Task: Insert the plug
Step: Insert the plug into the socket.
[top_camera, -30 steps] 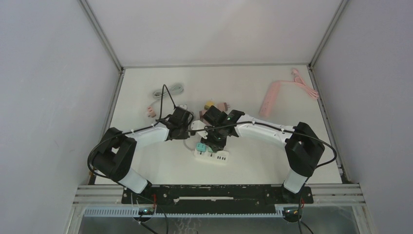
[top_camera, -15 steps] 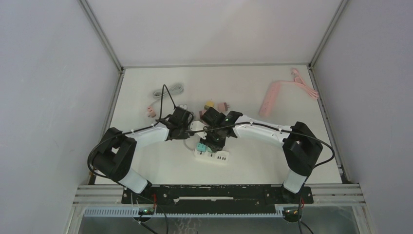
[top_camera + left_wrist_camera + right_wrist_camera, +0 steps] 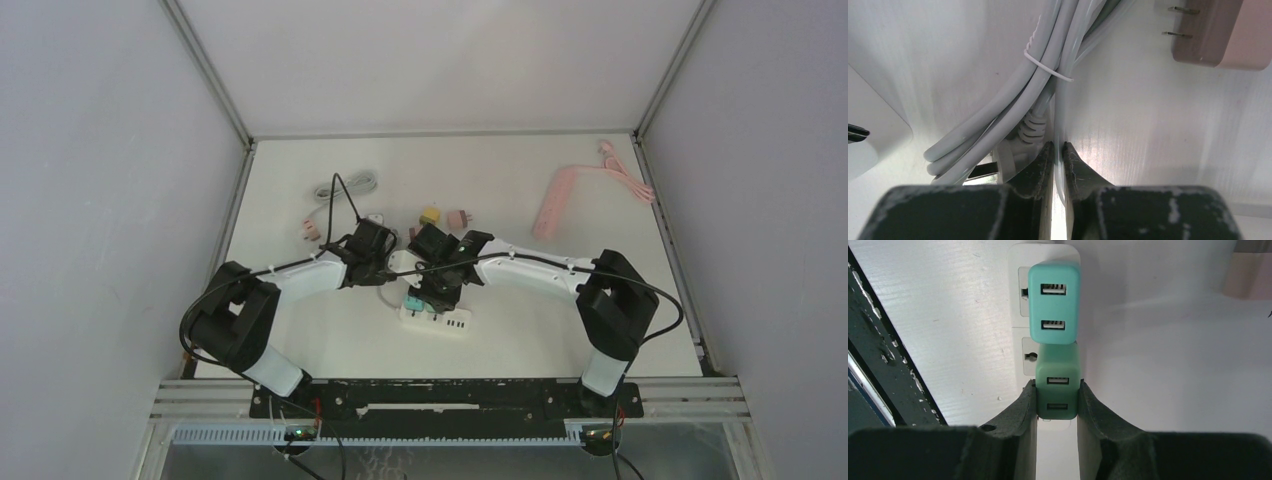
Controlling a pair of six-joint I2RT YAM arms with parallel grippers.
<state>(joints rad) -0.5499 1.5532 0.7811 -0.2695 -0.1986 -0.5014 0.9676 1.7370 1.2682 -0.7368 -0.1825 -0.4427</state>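
The right gripper (image 3: pixel 1056 391) is clamped on the green plug (image 3: pixel 1058 371), one finger on each side of its body, and the plug sits on the middle of the white strip (image 3: pixel 1016 340) with its two USB ports facing up. Just beyond it on the same strip, touching it end to end, sits a teal plug (image 3: pixel 1054 302) of the same kind. The left gripper (image 3: pixel 1057 148) has its jaws nearly together, pinching one strand of the grey cable (image 3: pixel 1013 110) that runs down between the fingertips. The other strands lie bundled just to the left, held by a white tie (image 3: pixel 1045 65). Past the cable, off to the right, a pink plug (image 3: pixel 1213 35) lies flat with its two prongs pointing left. From above, both grippers are low over the middle of the table (image 3: pixel 520 290), close beside each other, with the strip lying just in front of the right one. A yellow plug (image 3: pixel 430 215) lies behind them, and a pink strip (image 3: pixel 555 200) lies well apart at the far right.
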